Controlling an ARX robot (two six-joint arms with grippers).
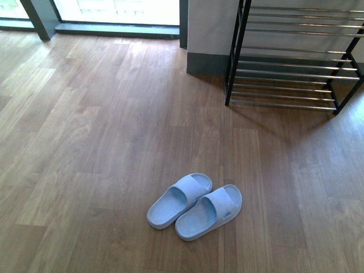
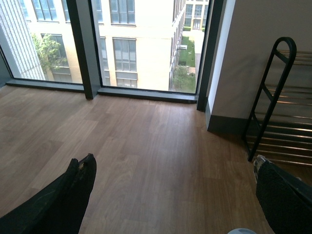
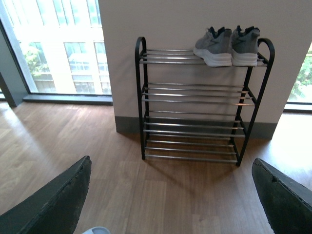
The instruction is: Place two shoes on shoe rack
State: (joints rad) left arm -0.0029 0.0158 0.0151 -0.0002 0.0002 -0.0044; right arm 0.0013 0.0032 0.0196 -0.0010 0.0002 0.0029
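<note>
Left tool and right tool gape empty, presumably because both sneakers sit paired atop the shoe rack.

Two fingers of the left gripper are shown in matte black with a fine grained surface, and each is tapered to a rounded tip. A pale, worn patch is noted at one tip. The fingers of the right gripper are formed alike, black and wedge-shaped.
</note>
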